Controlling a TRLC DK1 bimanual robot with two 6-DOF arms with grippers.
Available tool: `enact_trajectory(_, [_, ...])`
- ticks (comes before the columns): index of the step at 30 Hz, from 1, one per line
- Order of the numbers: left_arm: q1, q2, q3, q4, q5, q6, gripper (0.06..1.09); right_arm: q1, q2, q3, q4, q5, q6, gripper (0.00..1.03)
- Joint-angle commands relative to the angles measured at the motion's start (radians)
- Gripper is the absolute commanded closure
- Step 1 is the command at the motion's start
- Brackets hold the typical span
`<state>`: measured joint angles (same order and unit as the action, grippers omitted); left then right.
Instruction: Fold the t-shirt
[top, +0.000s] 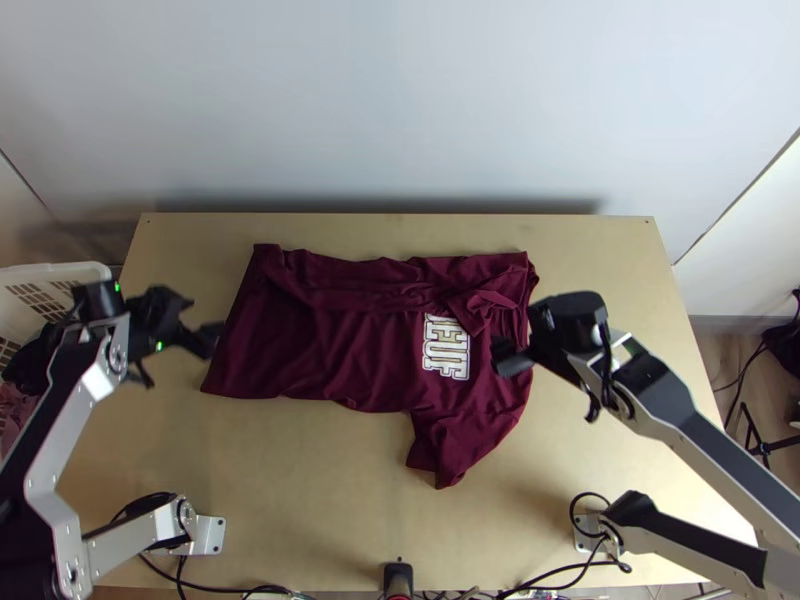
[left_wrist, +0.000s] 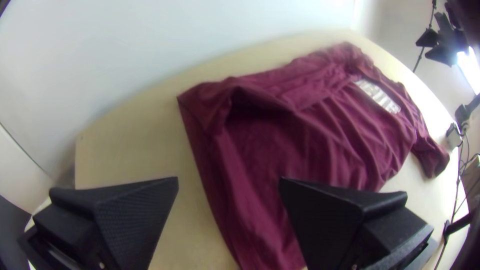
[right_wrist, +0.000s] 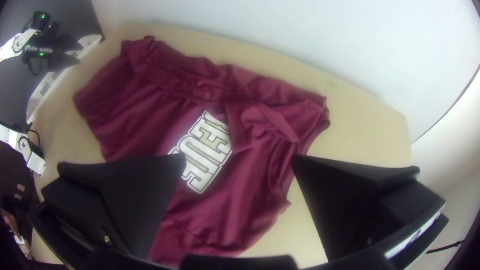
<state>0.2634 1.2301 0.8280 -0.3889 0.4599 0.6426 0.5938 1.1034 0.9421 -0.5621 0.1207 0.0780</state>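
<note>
In the top view, the dark red cloth T-shirt with white letters (top: 330, 345) lies on the light wooden table (top: 320, 510), rather nearer to the far edge than to the near one. Its far side is turned over toward the middle in an uneven strip; the near sleeve (top: 447, 452) points toward the near edge. The left gripper (top: 203, 318) is beside the hem, at the table's left part. The right gripper (top: 514, 338) is at the shirt's right end.

In the left wrist view, the two fingers of this gripper are spread wide, with no cloth pinched. The hem runs between them, and the turned strip stands up a little, hollow beneath. I judge the cloth light, soft and quick to wrinkle, so the hem corner is a good place to take.

In the right wrist view, the fingers are also well apart and hold nothing. The bunched second sleeve (right_wrist: 265, 122) probably needs smoothing; pinching one layer only could spoil the fold.
</note>
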Motion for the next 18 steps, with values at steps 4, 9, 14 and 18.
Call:
enact_trajectory(4, [0.122,-0.147,-0.132,-0.136,0.011,0.189,0.11,0.026,-0.146,-0.054,-0.151,-0.099,0.072,0.05])
enact_trajectory(9, [0.158,-0.167,-0.144,-0.261,0.017,0.266,0.11,0.029,-0.188,-0.054,-0.217,-0.107,0.066,0.05])
enact_trajectory(14, [0.185,-0.149,-0.145,-0.332,0.022,0.31,0.11,0.044,-0.214,-0.063,-0.271,-0.127,0.072,0.05])
enact_trajectory(18, [0.188,-0.087,-0.142,-0.355,0.028,0.305,0.11,0.058,-0.221,-0.089,-0.271,-0.144,0.086,0.05])
